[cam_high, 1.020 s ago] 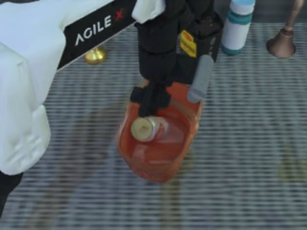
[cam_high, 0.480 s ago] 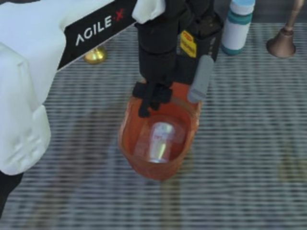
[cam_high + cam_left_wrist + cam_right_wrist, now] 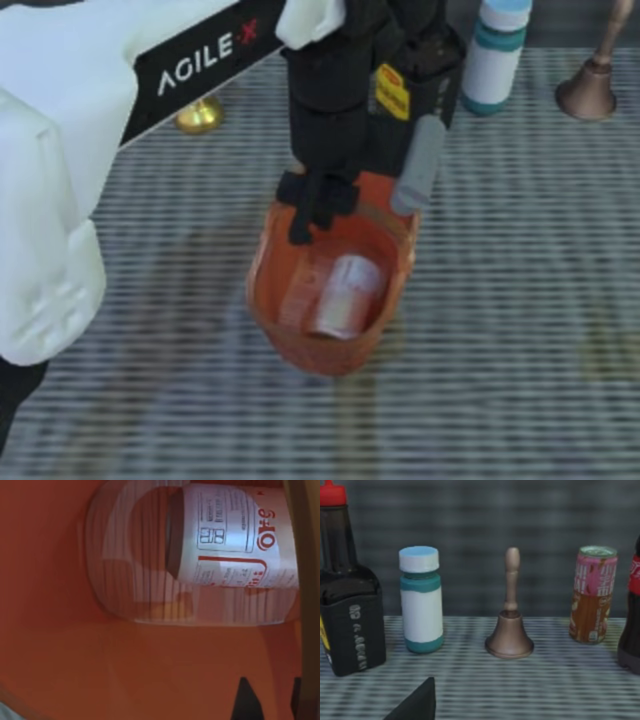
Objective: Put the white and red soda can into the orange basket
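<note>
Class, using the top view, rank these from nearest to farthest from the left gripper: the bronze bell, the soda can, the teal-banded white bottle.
1. White and red soda can, lying in the orange basket just below the left gripper.
2. Teal-banded white bottle, back right.
3. Bronze bell, far right.

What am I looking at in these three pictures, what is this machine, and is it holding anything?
It is a simulated pair of AgileX robot arms at a table. The top view looks down from above; the other two come from cameras on each arm's wrist. The left arm reaches over the orange basket, its tool open and holding nothing. The white and red soda can lies on its side inside the basket; the left wrist view shows it close up. The right wrist view shows things standing at the back: a white bottle with teal bands, a brown bell, a dark sauce bottle and a pink can. The right arm is parked out of the overhead picture.
</note>
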